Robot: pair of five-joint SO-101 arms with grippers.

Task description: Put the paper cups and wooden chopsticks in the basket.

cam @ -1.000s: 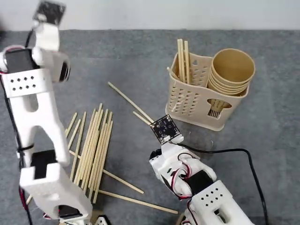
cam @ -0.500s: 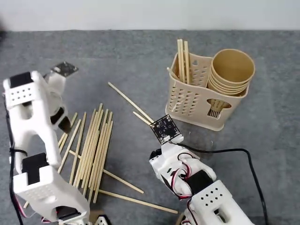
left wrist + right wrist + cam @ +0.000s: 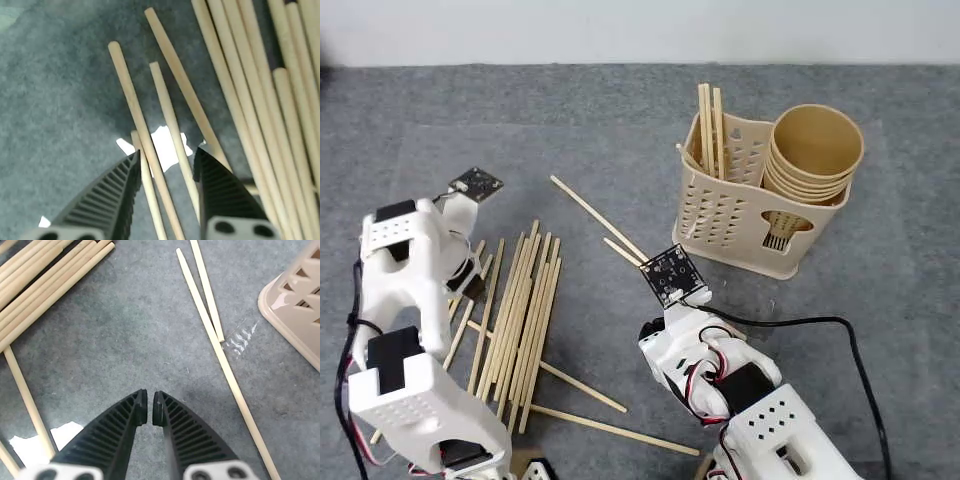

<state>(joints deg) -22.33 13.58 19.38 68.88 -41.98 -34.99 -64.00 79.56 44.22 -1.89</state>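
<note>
A beige basket point(image 3: 735, 215) stands at the back right with stacked paper cups point(image 3: 815, 150) and a few wooden chopsticks point(image 3: 710, 120) upright in it. Many loose chopsticks point(image 3: 520, 310) lie in a pile on the grey mat. My left gripper point(image 3: 166, 155) is low over the pile's left edge. It is open, and its fingers straddle two or three chopsticks point(image 3: 167, 115). My right gripper point(image 3: 150, 405) is shut on nothing, just above bare mat near two stray chopsticks point(image 3: 205, 305) and the basket's corner point(image 3: 295, 305).
The left arm point(image 3: 415, 260) bends over the left side of the table. Single chopsticks point(image 3: 595, 215) lie between the pile and the basket, and others point(image 3: 610, 425) near the front. A small white patch point(image 3: 167, 145) shows on the mat under the left gripper.
The left arm has swung down from a raised pose at the back left to the left edge of the chopstick pile. The right arm has not moved.
</note>
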